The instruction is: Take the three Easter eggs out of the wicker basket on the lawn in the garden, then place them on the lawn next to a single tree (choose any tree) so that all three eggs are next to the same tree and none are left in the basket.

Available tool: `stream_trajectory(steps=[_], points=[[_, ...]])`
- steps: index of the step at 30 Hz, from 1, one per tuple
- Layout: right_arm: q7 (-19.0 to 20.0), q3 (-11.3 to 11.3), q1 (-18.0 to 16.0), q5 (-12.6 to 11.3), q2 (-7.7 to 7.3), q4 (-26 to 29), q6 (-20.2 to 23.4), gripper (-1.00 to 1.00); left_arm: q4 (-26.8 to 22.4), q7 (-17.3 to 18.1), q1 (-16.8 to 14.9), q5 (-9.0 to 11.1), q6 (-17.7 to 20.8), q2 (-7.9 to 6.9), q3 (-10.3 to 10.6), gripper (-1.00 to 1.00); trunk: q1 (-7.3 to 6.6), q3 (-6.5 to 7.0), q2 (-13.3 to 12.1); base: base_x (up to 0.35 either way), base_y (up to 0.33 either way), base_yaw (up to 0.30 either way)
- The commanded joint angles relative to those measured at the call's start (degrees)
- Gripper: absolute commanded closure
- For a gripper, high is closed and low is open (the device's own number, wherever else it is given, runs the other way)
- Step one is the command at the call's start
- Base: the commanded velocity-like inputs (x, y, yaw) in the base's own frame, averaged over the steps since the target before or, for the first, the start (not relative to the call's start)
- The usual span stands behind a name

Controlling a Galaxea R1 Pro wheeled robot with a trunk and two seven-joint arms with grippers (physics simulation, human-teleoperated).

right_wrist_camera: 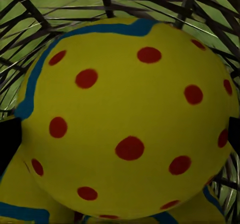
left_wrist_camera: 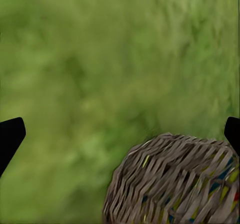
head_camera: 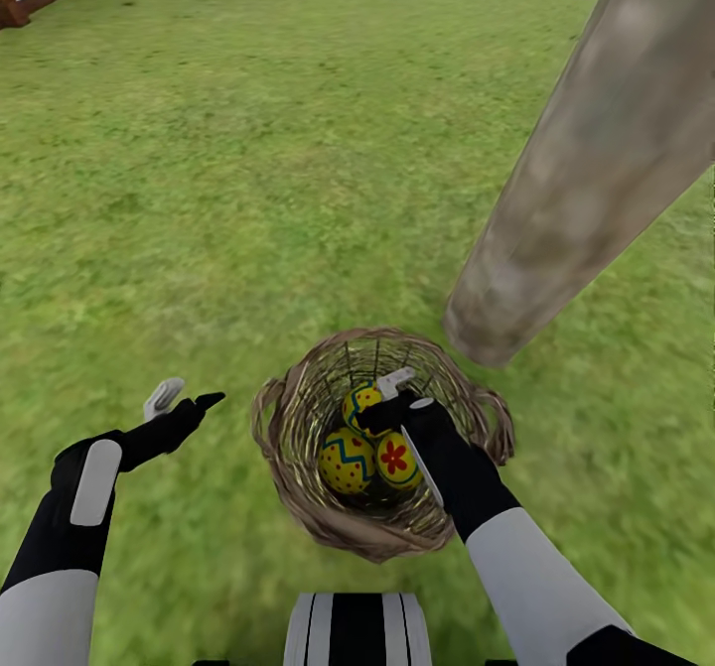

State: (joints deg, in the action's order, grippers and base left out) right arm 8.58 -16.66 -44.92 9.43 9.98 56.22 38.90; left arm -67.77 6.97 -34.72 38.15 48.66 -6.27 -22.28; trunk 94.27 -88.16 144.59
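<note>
Reaching down into the small round brown wicker basket (head_camera: 298,492), my right hand (head_camera: 399,395) sits over the yellow egg with red dots (right_wrist_camera: 125,119), fingers spread either side of it; whether they touch it yet I cannot tell. Two more yellow painted eggs, one with a blue zigzag (head_camera: 347,461) and one with a red flower (head_camera: 397,460), lie at six o'clock of it. My left hand (head_camera: 185,398) hangs open and empty at nine o'clock. The pale mottled tree trunk (head_camera: 586,180) rises just beyond at one o'clock from the green lawn (head_camera: 218,170), so the carry should be short.
</note>
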Motion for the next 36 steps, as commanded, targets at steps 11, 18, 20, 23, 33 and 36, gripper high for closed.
stream_trajectory(steps=[11, 18, 20, 23, 33, 36], points=[[0.41, -0.04, 0.01, -0.64, 0.02, -3.40, 0.37, 1.00, -0.08, 0.42, -0.07, -0.45, 0.36, 0.12, -0.04, -1.00, -0.12, 1.08, -0.06, 0.000, 0.000, 0.000], [0.41, -0.04, 0.01, -0.64, 0.02, -3.40, 0.36, 1.00, -0.08, 0.42, -0.09, -0.41, 0.35, 0.12, -0.04, -1.00, -0.15, 1.30, -0.08, 0.000, 0.000, 0.000], [0.39, -0.03, 0.01, -0.64, 0.02, -3.40, 0.36, 1.00, -0.08, 0.42, -0.07, -0.38, 0.37, 0.12, -0.04, -1.00, -0.17, 1.52, -0.09, 0.000, 0.000, 0.000], [0.39, 0.04, 0.01, -0.64, 0.02, -3.40, 0.37, 1.00, -0.08, 0.42, -0.06, -0.36, 0.38, 0.12, -0.03, -1.00, -0.20, 1.74, -0.10, 0.000, 0.000, 0.000], [0.39, 0.05, 0.01, -0.72, 0.02, -3.40, 0.39, 1.00, -0.03, 0.50, -0.03, 0.94, 0.38, 0.31, -0.03, -1.00, -0.33, 2.85, -0.17, -0.006, 0.000, 0.000], [0.39, 0.05, 0.01, -0.78, 0.02, -3.40, 0.39, 1.00, 0.01, 0.50, -0.04, 1.33, 0.38, 0.21, -0.04, -1.00, -0.33, 2.85, -0.17, -0.155, -0.006, 0.000]])
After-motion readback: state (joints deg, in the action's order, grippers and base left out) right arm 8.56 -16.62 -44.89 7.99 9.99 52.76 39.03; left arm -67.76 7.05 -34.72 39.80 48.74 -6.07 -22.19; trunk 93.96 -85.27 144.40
